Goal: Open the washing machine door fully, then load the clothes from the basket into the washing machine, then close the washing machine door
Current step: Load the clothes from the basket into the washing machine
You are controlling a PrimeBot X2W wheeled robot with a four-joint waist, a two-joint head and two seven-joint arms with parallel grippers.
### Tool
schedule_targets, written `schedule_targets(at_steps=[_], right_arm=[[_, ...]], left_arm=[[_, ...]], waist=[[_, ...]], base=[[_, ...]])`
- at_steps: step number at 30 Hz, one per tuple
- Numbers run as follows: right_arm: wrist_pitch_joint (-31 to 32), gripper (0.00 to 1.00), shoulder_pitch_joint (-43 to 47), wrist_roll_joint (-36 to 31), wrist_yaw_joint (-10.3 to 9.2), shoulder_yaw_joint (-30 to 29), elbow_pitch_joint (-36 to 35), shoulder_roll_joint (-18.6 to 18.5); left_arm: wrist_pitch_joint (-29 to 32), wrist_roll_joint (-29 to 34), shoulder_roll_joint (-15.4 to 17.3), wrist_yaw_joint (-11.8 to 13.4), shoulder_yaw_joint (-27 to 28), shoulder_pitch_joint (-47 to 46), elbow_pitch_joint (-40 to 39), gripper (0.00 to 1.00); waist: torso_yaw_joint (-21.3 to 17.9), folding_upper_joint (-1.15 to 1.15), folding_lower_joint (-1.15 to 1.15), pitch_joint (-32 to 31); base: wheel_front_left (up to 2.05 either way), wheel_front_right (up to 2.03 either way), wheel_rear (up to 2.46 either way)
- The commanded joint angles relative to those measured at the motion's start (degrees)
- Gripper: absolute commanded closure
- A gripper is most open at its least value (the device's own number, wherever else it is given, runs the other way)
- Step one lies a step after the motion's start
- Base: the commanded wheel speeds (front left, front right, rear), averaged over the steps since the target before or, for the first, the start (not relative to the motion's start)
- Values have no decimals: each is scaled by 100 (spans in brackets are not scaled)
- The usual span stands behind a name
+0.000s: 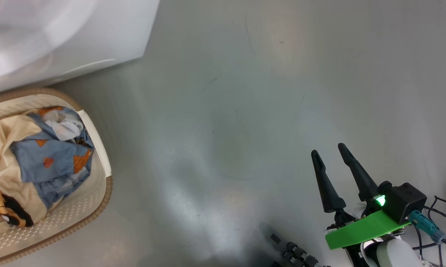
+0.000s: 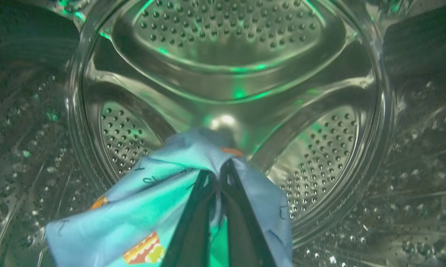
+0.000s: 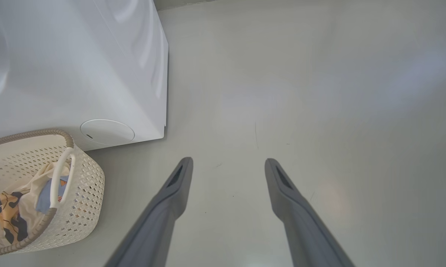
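Release looks best deep in the drum (image 2: 226,37), where the left gripper (image 2: 220,167) pinches a blue garment (image 2: 152,200), so nothing drapes out; the right gripper (image 1: 327,148) hangs spread and empty.

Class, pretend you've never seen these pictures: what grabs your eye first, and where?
Inside the perforated drum, the left hand pinches a light blue garment. At the head view's left edge, the basket holds more clothes beside the washing machine. The right hand hangs open over floor at lower right.
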Motion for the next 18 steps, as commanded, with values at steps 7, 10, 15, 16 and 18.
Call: schedule_targets(at_steps=[7,10,15,16,18], right_arm=[[-27,0,91,25,9,123,-107,-47],[-27,0,92,22,9,127,-97,-51],[-27,0,116,18,9,139,-67,-58],[-27,0,120,20,9,145,-63,-61],[-27,0,121,24,9,151,-59,-64]], left_arm=[[-28,229,2,54,300,119,-878,100],[-28,278,-20,39,319,183,-755,100],[-28,404,-1,64,287,204,20,100],[-28,428,21,61,264,167,167,100],[-28,464,55,78,234,94,426,100]], waist=[[-7,0,0,63],[5,0,0,59],[38,0,0,16],[42,0,0,10],[47,0,0,-8]], base=[[0,0,0],[0,0,0],[0,0,0],[0,0,0],[0,0,0]])
